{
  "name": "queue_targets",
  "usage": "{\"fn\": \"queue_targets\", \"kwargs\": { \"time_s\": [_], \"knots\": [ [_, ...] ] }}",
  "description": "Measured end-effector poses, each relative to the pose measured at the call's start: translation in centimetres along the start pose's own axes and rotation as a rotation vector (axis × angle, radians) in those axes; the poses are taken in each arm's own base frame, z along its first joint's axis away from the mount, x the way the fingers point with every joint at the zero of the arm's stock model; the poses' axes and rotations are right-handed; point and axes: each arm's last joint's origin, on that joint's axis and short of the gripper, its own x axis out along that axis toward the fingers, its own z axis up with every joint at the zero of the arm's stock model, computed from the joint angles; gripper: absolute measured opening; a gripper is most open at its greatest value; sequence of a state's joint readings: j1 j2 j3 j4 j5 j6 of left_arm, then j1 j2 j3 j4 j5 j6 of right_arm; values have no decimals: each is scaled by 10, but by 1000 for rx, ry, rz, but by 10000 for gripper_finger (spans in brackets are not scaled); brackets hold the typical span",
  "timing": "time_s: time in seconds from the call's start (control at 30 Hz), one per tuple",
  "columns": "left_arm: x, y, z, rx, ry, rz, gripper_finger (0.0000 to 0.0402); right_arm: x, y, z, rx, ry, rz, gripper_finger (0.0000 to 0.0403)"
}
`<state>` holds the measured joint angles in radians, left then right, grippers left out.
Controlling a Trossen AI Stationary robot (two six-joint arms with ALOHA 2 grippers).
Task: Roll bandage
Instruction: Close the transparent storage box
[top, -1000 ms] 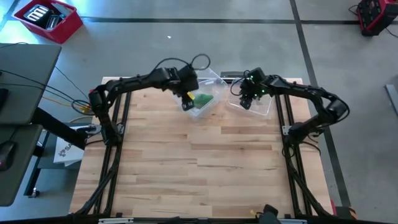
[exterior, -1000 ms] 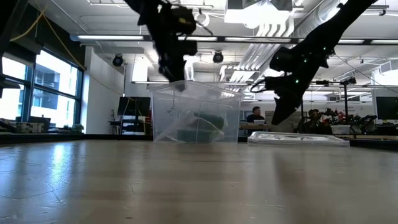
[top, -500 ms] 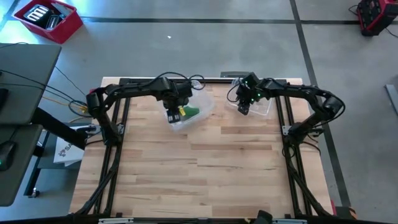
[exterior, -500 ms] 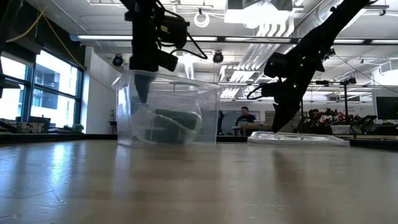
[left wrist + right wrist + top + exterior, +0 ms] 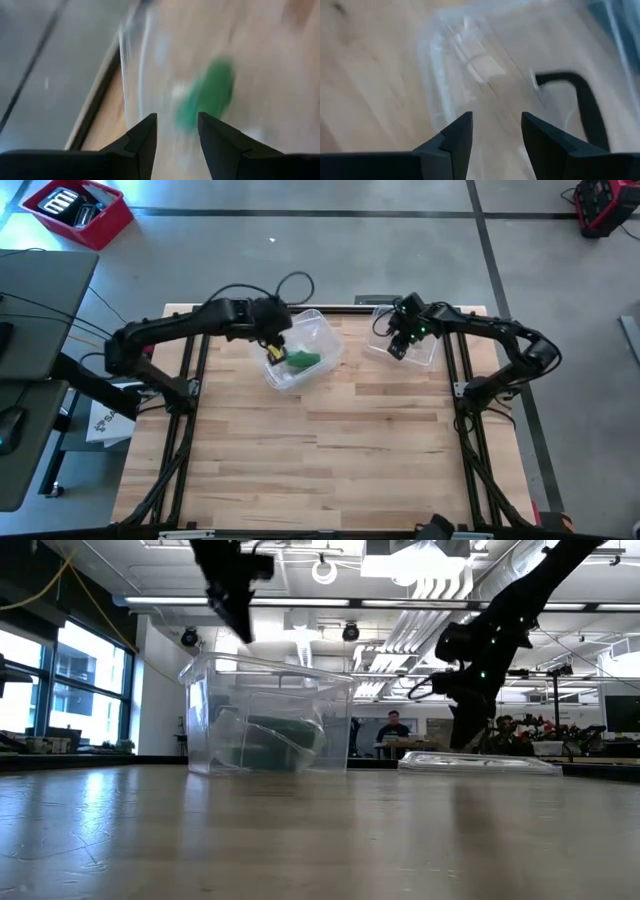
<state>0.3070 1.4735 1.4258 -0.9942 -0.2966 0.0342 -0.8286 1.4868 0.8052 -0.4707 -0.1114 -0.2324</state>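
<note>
A pale plank table (image 5: 330, 450) sits on a grey concrete floor, with a red bin (image 5: 78, 210) off at the far left corner of the room. From above, a clear plastic tub (image 5: 300, 350) stands at the far side of the table, left of centre, and the green bandage (image 5: 300, 361) lies inside it. My left gripper (image 5: 271, 340) hangs over the tub's left rim. My right gripper (image 5: 400, 340) hovers above the tub's clear lid (image 5: 415, 350), which lies flat at the far right.

At table height, the tub (image 5: 268, 718) stands level on the wood with the dark bandage (image 5: 282, 740) low inside it. My left gripper (image 5: 238, 615) is just above the rim, clear of it; my right gripper (image 5: 465, 705) hangs over the lid (image 5: 480, 762).

Past my left fingers (image 5: 145, 142), spread apart with nothing between them, I see the tub wall and the green bandage (image 5: 210, 97) beyond, blurred.

Past my right fingers (image 5: 457, 137), also parted and empty, the lid (image 5: 470, 65) lies on the wood.

The risk I judge: the tub is light and its wall stands between me and the bandage. Reaching in at a slant could catch the rim and tip or shove the tub, and the loose bandage could unroll as I lift it.
</note>
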Motion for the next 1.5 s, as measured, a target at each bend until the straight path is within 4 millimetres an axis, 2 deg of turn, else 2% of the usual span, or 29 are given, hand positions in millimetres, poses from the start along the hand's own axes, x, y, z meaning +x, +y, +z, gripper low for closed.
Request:
{"fn": "queue_targets", "kwargs": {
  "time_s": [0.13, 0.3, 0.5, 0.6, 0.77, 0.93, 1.07, 1.23, 1.33, 1.43, 1.5],
  "knots": [
    [-16, -8, 16, -17, -217, -22, 135, 17, 2, -6, 35, 40, 22, 160],
    [-27, -35, 20, 10, -291, -82, 135, 31, 32, -17, 32, 96, 109, 160],
    [-46, -80, 14, 18, -329, -196, 135, 35, 95, -25, -57, 114, 203, 160],
    [-55, -105, 11, 13, -353, -262, 135, 34, 136, -32, -123, 105, 266, 160],
    [-55, -145, 5, 61, -381, -343, 135, 23, 205, -52, -250, 71, 398, 160],
    [-40, -181, 0, 114, -390, -399, 135, -1, 263, -77, -432, 40, 524, 160],
    [-16, -208, 0, 148, -359, -421, 135, -31, 292, -81, -463, -89, 503, 160],
    [38, -228, 8, 128, -304, -428, 135, -42, 304, -87, -512, -271, 313, 160],
    [73, -238, 5, 139, -218, -485, 135, -41, 307, -93, -593, -276, 295, 160],
    [92, -247, -2, 162, -147, -545, 132, -43, 310, -95, -619, -259, 339, 164],
    [97, -253, -6, 177, -125, -568, 129, -47, 314, -98, -656, -227, 408, 172]
  ]
}}
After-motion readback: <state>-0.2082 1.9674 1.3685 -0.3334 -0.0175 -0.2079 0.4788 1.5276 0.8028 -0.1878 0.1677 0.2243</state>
